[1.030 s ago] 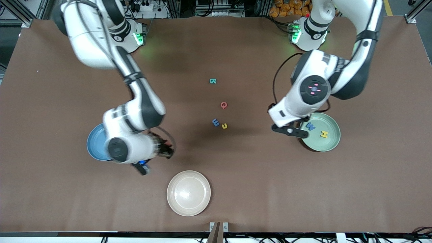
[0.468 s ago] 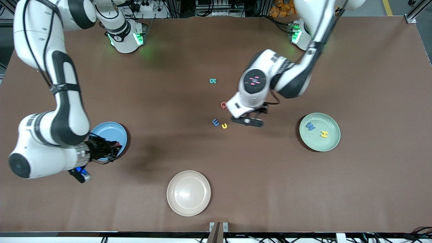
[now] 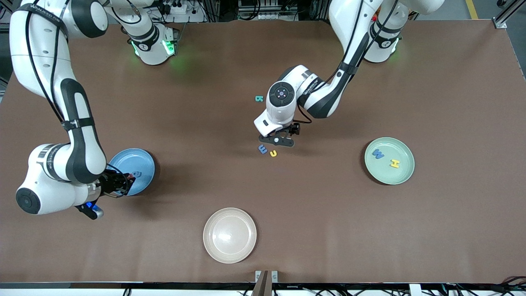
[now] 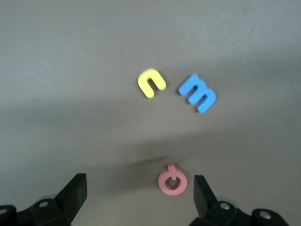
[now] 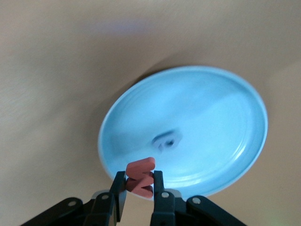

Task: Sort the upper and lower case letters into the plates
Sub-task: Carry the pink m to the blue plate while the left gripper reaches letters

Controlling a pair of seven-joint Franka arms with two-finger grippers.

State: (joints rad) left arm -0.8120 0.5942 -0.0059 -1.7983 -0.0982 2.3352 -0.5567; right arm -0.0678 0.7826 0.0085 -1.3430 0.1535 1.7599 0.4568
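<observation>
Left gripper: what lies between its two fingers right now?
The red letter lies on the table between the open left gripper's fingers, nearer one than the other, shown in the left wrist view; the yellow and blue letters lie clear of them.

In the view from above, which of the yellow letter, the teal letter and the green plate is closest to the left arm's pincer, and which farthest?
1. Yellow letter: just below the open left pincer, nearer the camera.
2. Teal letter: farther from the camera, toward the bases.
3. Green plate: toward the left arm's end of the table.
</observation>
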